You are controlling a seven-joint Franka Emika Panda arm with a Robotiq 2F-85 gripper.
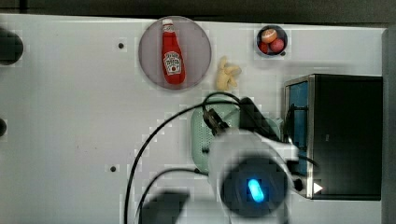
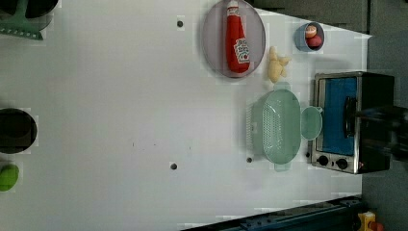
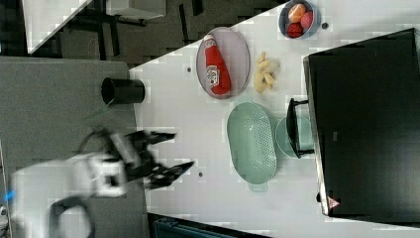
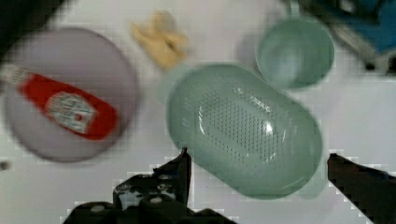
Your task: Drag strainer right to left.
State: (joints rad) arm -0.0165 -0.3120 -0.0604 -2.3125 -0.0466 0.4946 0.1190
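The strainer (image 2: 281, 126) is a pale mint-green oval dish with small holes in its centre, lying on the white table beside the toaster oven. It also shows in the right view (image 3: 251, 144) and the wrist view (image 4: 245, 130). In the top view my arm (image 1: 252, 177) covers most of the strainer (image 1: 201, 135). My gripper (image 4: 258, 156) hangs open above it, the two black fingers (image 4: 180, 168) standing wide apart on either side of the strainer's near end, holding nothing. Seen in the right view, the gripper (image 3: 182, 150) is to the left of the strainer, clear of it.
A round mint-green cup (image 2: 311, 122) touches the strainer on the toaster oven (image 2: 349, 120) side. A grey plate (image 1: 149, 51) holds a ketchup bottle (image 1: 173, 51). A yellow item (image 1: 228, 73) and a bowl of fruit (image 1: 272, 39) lie nearby. A black cup (image 3: 123, 90) stands apart.
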